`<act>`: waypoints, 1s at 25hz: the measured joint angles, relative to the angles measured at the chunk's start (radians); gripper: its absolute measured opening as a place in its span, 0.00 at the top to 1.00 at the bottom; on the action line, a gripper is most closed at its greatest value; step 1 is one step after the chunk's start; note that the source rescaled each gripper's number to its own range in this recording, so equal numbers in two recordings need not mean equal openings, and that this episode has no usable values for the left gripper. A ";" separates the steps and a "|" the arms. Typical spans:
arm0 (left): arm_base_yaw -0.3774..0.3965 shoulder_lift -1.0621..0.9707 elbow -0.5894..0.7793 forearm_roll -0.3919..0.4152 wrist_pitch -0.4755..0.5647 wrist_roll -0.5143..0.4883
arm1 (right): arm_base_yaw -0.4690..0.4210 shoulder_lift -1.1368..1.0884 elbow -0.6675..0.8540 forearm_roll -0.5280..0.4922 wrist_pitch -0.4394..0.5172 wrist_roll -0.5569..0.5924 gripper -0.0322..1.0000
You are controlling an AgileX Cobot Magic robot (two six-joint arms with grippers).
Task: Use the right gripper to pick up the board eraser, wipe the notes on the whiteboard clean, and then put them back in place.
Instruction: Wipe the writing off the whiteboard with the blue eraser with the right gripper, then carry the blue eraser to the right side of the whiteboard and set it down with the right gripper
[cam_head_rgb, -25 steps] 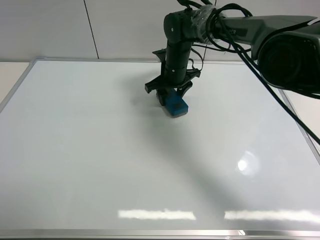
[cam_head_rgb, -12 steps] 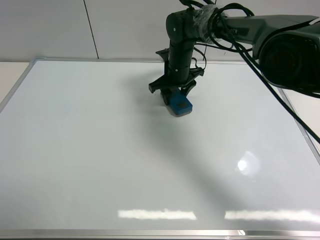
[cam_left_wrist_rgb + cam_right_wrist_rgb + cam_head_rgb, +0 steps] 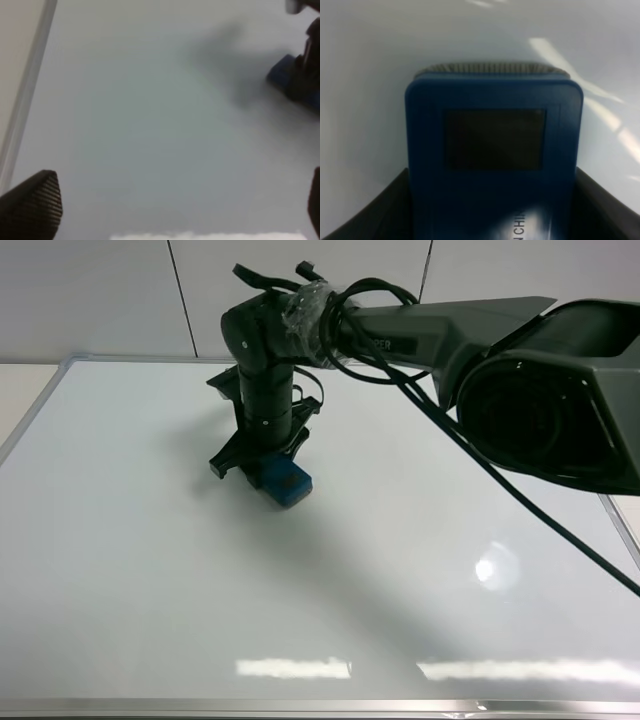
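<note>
My right gripper (image 3: 268,468) is shut on the blue board eraser (image 3: 285,481) and holds it down on the whiteboard (image 3: 130,570), left of the board's middle and toward the far side. In the right wrist view the eraser (image 3: 494,160) fills the frame between my two fingers, its dark square patch facing the camera. The eraser also shows in the left wrist view (image 3: 282,75), partly behind the black right gripper. No notes show on the board. My left gripper (image 3: 180,205) hovers over the board's near left part, its fingertips (image 3: 35,207) wide apart and empty.
The whiteboard's silver frame (image 3: 35,405) runs along the left and far sides, and shows in the left wrist view (image 3: 27,95). The right arm (image 3: 470,330) reaches in from the upper right across the board. A white wall stands behind.
My right gripper has slid the eraser across the board to the left and a little nearer, from the far middle to left of the middle.
</note>
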 joint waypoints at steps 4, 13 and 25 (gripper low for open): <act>0.000 0.000 0.000 0.000 0.000 0.000 | 0.013 0.002 0.000 0.013 -0.010 0.029 0.97; 0.000 0.000 0.000 0.000 0.000 0.000 | 0.016 -0.053 0.010 0.062 -0.011 0.037 0.97; 0.000 0.000 0.000 0.000 0.000 0.000 | -0.079 -0.161 0.010 0.050 0.156 0.055 0.97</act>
